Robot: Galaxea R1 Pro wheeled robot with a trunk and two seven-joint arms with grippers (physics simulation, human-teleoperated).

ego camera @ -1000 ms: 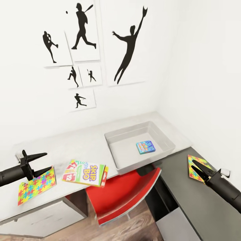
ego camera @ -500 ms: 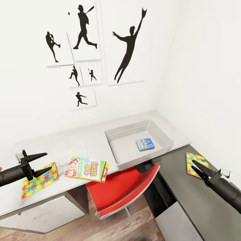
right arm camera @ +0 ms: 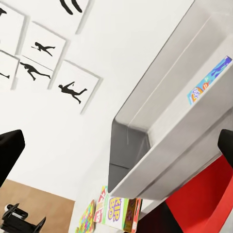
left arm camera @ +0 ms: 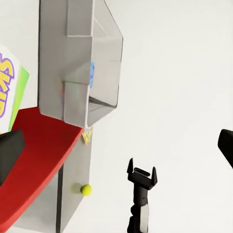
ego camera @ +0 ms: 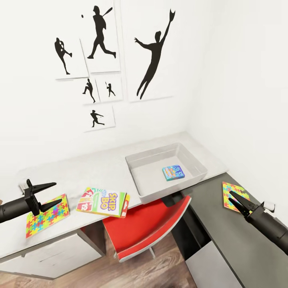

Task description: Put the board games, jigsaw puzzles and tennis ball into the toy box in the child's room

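Toy box (ego camera: 200,165): grey, shallow, rectangular tray with sloped walls, sitting on the light tabletop (ego camera: 100,168) at its corner end, front edge overhanging the red chair (ego camera: 148,228). We see it from the side in the left wrist view (left arm camera: 80,63) and from above the rim in the right wrist view (right arm camera: 160,141).

Inside the box: one small blue board game (ego camera: 173,173), flat on the floor of the box, multicoloured print on top.

Just beside the box, toward the left arm: Skip-Bo board game (ego camera: 103,202), green/white/red box lying flat near the tabletop's front edge. Beyond it, further from the box: jigsaw puzzle (ego camera: 47,215), flat, bright multicoloured piece pattern.

Other side of the box, on the dark tabletop (ego camera: 224,240): second jigsaw puzzle (ego camera: 234,196), same colour pattern, flat.

Tennis ball (left arm camera: 86,190): small, yellow-green, we spot it in the left wrist view past the chair.

Left claw (ego camera: 45,196): fingers spread, holding nothing, hovering over the first puzzle's far edge.

Right claw (ego camera: 236,199): fingers spread wide, empty, tips over the second puzzle.

Wall behind the box: black baseball silhouette prints (ego camera: 100,36).
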